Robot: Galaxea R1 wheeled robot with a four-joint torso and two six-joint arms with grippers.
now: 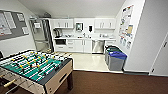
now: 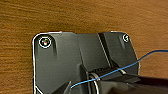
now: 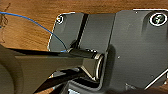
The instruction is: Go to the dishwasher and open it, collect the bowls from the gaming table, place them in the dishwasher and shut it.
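Dishwasher (image 1: 97, 46), far across the kitchenette: I should approach squarely, passing right of the foosball table (image 1: 35, 68); my grippers' state I cannot tell.

near left: green-field foosball table with rods (image 1: 35, 68) on brown carpet (image 1: 112, 83) | far wall: white kitchen counter (image 1: 85, 38), brushed-steel under-counter dishwasher (image 1: 97, 46) beneath its right part | right of dishwasher, along right wall: grey bins with blue lid (image 1: 115, 58) on pale tiled floor (image 1: 87, 61) | left wall: grey noticeboard (image 1: 12, 23)
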